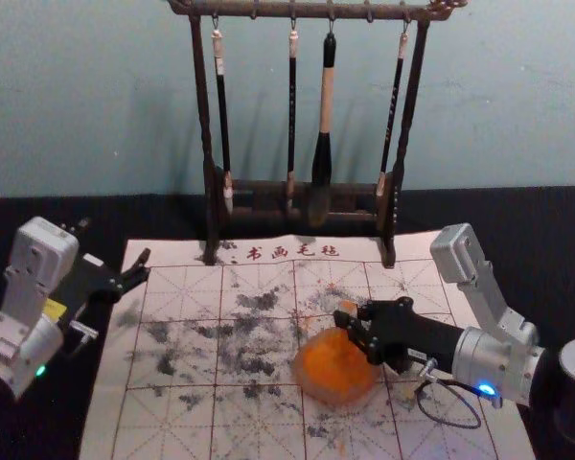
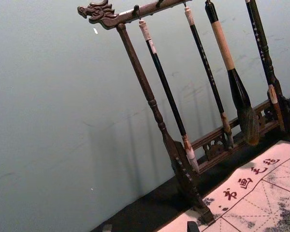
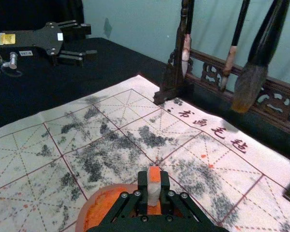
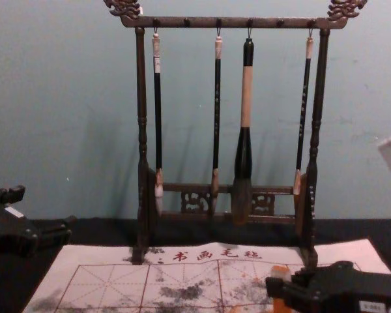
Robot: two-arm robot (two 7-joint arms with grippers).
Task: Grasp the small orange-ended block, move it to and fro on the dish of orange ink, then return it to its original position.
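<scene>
Fingers (image 3: 142, 187) of right gripper (image 3: 153, 187) closed round block (image 3: 154, 175), 1 orange end up | block upright by far rim of ink dish (image 1: 333, 397); contact unclear | probably light, stiff, slick if inked; grip pale middle, gently | left gripper (image 3: 92, 42) idle, desk's (image 3: 116, 58) left side, 2 fingers wide

Block (image 4: 280, 272) apparently in right gripper (image 4: 284, 287)
</scene>
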